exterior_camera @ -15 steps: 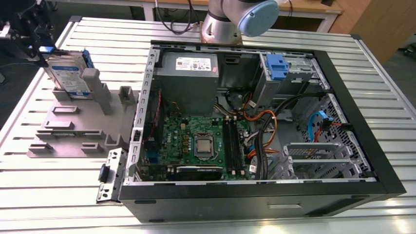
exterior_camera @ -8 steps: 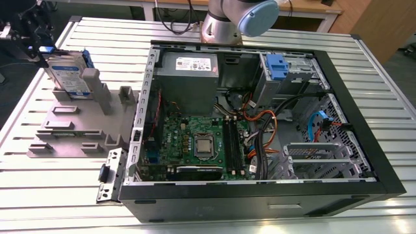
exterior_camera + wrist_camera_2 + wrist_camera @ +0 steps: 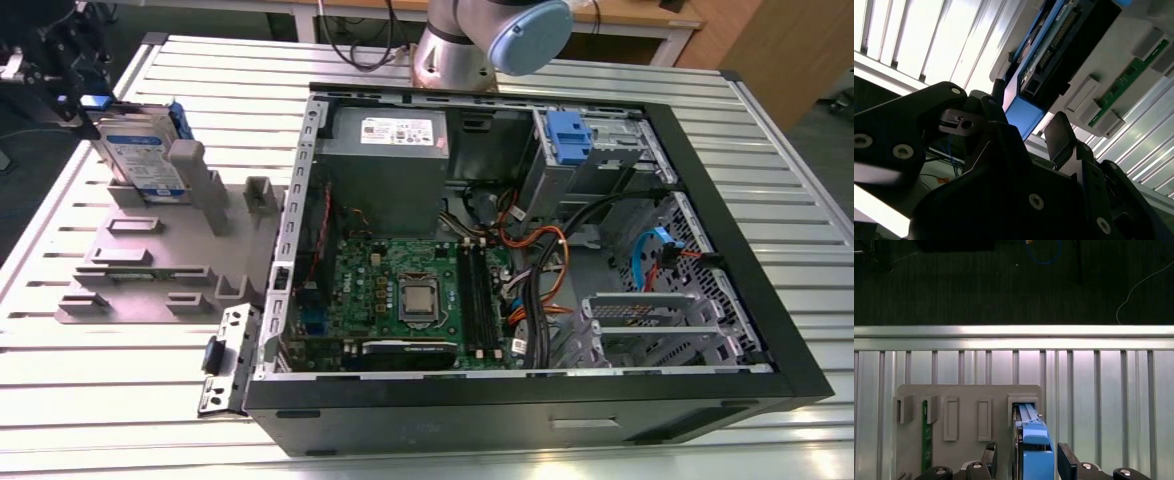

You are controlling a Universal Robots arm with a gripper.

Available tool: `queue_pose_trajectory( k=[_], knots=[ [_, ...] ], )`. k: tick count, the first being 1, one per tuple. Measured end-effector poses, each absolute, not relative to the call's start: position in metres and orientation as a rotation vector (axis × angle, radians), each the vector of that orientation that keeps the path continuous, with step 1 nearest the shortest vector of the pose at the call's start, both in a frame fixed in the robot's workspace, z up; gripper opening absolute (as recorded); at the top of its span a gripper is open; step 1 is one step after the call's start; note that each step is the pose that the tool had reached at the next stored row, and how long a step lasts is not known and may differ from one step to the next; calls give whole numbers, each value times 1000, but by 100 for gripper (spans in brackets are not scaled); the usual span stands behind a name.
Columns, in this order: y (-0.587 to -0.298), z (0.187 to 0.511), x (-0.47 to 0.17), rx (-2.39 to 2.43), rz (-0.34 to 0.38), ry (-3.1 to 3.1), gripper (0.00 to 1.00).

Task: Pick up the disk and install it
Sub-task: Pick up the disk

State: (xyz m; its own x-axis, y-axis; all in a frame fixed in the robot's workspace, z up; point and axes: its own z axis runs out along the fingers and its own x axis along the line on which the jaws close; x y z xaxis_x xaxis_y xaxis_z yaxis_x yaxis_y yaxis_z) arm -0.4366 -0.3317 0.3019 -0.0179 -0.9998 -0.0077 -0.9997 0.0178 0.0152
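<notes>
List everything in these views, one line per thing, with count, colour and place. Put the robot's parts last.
table: one, silver, slatted, under everything.
computer case: one, black, lying open mid-table.
main board: one, green, on the case floor.
power-supply box: one, grey, at the far end of the case.
bracket: one, blue, in the case's far bay.
cables: several, orange, black and blue, inside the case.
holder plate: one, grey, on the table at the exterior view's left of the case.
disk: one, silver in a blue frame, standing on edge in the holder plate.
circuit strip: one, green, in another holder slot.
arm: one, silver with a blue cap, behind the case.
gripper: one, black, open, a finger either side of the disk.
</notes>
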Motion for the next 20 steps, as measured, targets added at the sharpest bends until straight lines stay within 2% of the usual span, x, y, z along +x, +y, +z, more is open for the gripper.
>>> queue_pose_trajectory(
  k=[10,12,13,20],
  knots=[
    [-332,286,-437,2197,-26,-2237,59],
    [-332,286,-437,2197,-26,-2237,57],
    [-332,286,-437,2197,-26,-2237,51],
    [-331,289,-437,2198,-26,-2237,51]
  ],
)
